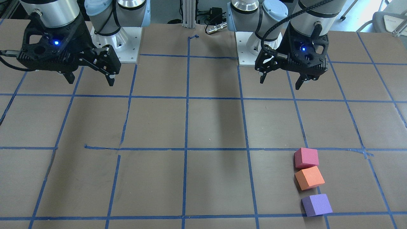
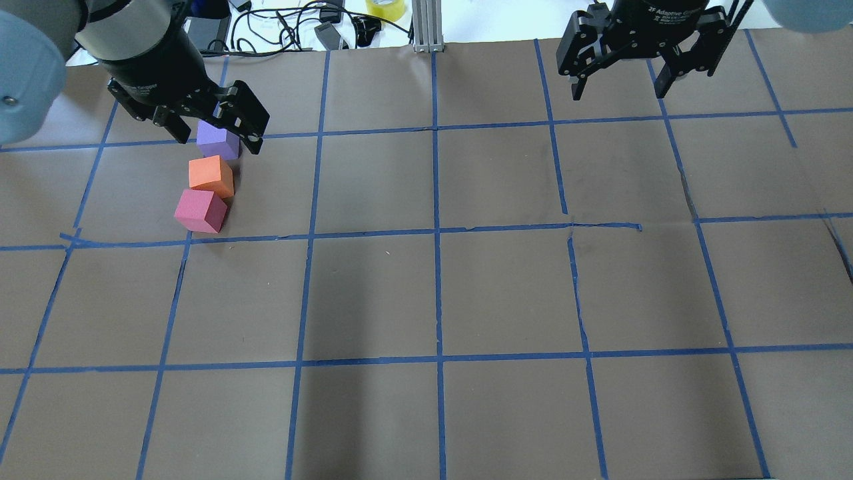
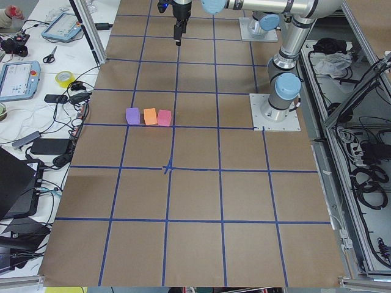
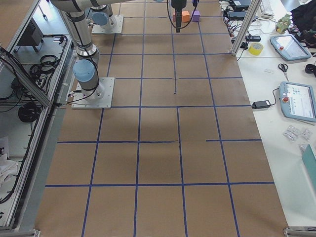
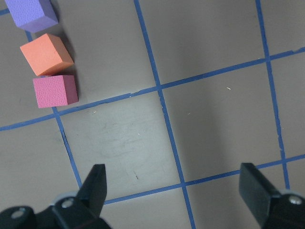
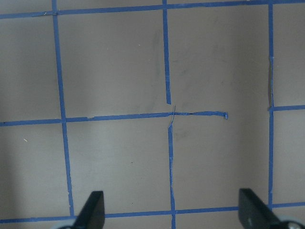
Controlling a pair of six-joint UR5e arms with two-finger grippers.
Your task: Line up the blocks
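Three foam blocks lie in a short row on the brown table: pinkish-red [image 1: 306, 157], orange [image 1: 309, 177] and purple [image 1: 316, 204]. They sit close together, each slightly turned. The overhead view shows the same row: purple [image 2: 216, 140], orange [image 2: 210, 175], pinkish-red [image 2: 199, 211]. My left gripper [image 1: 279, 85] hangs high above the table, open and empty. Its wrist view has the blocks at top left, led by the purple one, far from the fingertips [image 5: 95, 183]. My right gripper [image 1: 90, 83] is open and empty, high over the other side [image 2: 618, 96].
Blue tape lines [image 1: 187, 149] mark a grid on the table. The arm bases [image 1: 114, 47] stand at the robot's edge. Cables and a yellow tape roll [image 2: 385, 8] lie beyond the far edge. Side benches hold tablets [image 4: 297, 101] and tools.
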